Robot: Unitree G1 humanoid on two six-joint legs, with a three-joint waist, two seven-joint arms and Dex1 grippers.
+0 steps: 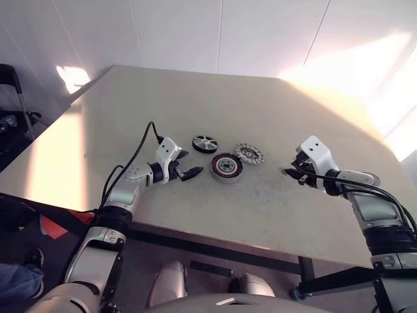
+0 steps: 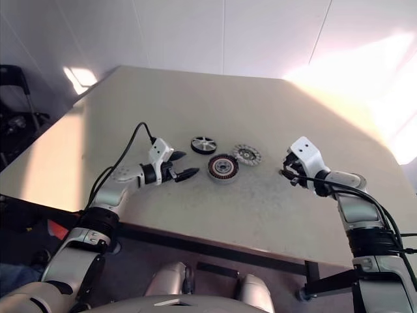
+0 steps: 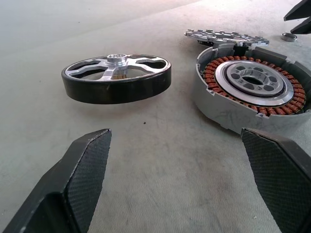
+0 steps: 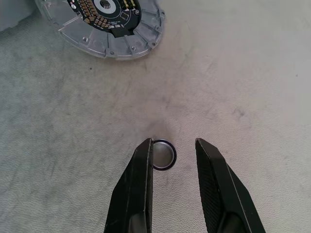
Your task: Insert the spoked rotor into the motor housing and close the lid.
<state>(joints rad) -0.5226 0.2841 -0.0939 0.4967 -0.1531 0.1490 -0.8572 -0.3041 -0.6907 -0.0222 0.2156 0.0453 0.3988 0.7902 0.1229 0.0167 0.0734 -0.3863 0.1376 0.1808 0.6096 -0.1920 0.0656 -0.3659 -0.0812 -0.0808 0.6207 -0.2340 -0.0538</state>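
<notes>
The spoked rotor (image 1: 204,143), a black-rimmed wheel with silver spokes, lies flat on the table. Just nearer me and to its right sits the motor housing (image 1: 226,167), with its coppery windings (image 3: 252,90) facing up and its middle empty. The ribbed silver lid (image 1: 249,154) lies beside the housing on the right. My left gripper (image 1: 191,164) hovers low to the left of the housing, open wide and empty, facing the rotor (image 3: 116,77) and the housing. My right gripper (image 4: 174,143) stands open over the table right of the lid (image 4: 109,24), holding nothing.
A tiny washer-like ring (image 4: 164,154) lies on the table between my right fingers, against one of them. The beige table (image 1: 195,98) stretches wide beyond the parts. Its front edge runs close below both arms. A black chair stands at the far left.
</notes>
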